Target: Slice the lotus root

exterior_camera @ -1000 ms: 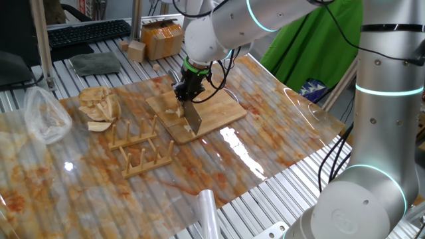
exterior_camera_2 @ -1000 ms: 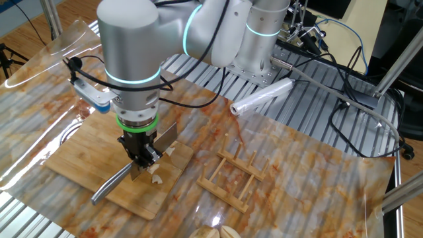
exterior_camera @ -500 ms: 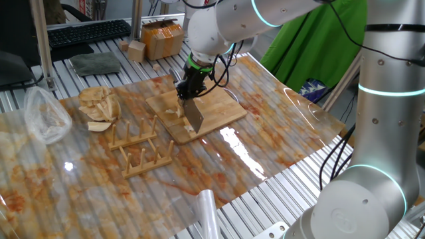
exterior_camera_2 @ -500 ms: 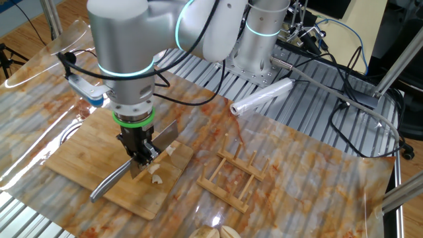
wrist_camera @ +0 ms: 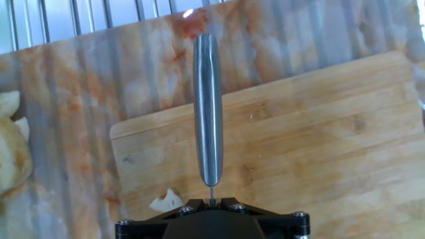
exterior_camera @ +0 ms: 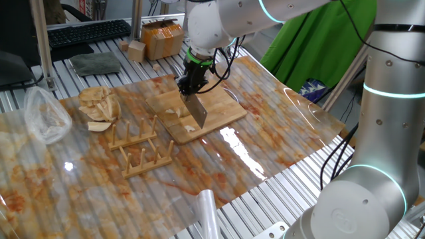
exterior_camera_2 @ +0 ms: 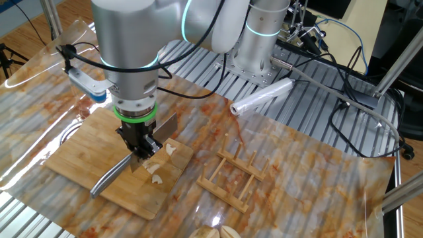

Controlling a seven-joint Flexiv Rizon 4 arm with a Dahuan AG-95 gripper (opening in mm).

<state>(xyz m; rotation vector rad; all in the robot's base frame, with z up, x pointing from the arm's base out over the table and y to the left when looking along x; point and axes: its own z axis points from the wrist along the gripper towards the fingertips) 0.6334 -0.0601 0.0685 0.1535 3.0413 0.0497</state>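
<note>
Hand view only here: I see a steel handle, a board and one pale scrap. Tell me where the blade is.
Observer: The knife's blade sticks out of the gripper on the side opposite the handle, over the bamboo board. The gripper is shut on the knife.
Operator: Count the lotus root bits for me.
Observer: I count three pale lotus root bits on the board, right beside the gripper and near the board's edge.
Operator: Say what stands past that edge.
Observer: A wooden rack stands on the table, apart from the board.
</note>
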